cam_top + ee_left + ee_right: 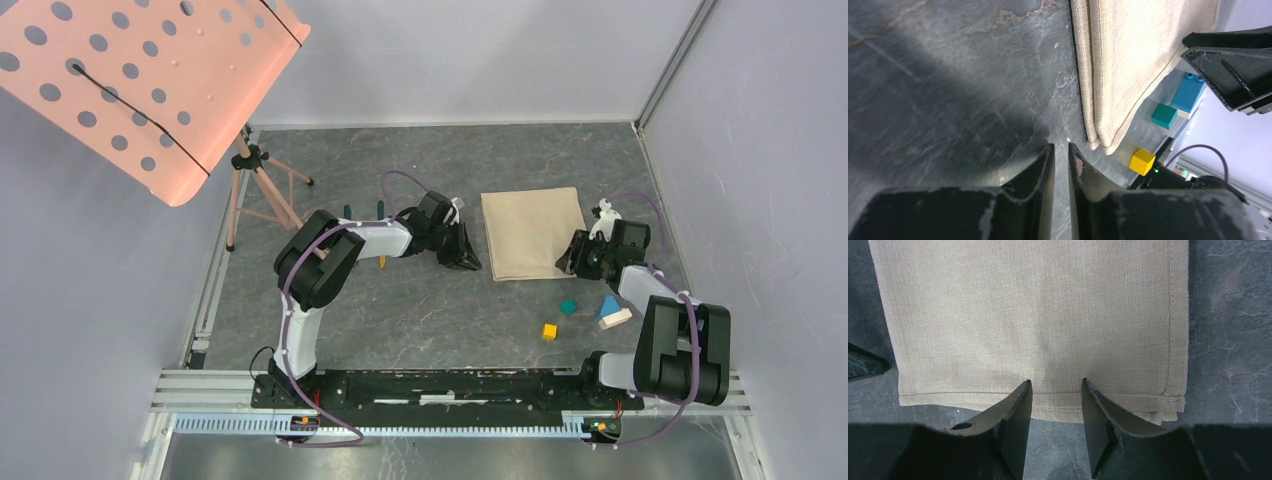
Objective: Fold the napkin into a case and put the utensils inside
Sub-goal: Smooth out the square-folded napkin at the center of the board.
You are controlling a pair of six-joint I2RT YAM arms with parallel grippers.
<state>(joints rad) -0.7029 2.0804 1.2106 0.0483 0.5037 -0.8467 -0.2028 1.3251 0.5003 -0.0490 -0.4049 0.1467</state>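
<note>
My left gripper (1060, 147) stands narrow: the two fingers are nearly together with only a thin slit of bare table (420, 310) showing between them, and nothing is held. Its tips hang just beside the near left corner of the napkin (533, 233), close to the cloth but apart from it. From this wrist I see the napkin's edge as two folded layers lying side by side.

My right gripper (1057, 382) is moderately wide and empty. Its fingertips sit over the napkin's stitched hem, on the side opposite my left gripper. I cannot tell whether they touch the cloth.

The napkin lies flat as a folded rectangle on the dark stone-look table, between my two grippers, right of centre.

Two dark teal tips (349, 210) and a small gold tip (383, 262) peek out from under my left arm; they are too small to name surely.

Near my right arm sit a yellow cube (549, 331), a teal cube (568, 307), a blue block (608, 305) and a pale block (616, 319).

A pink perforated board (140, 80) stands on a tripod (255, 190) at the far left.
</note>
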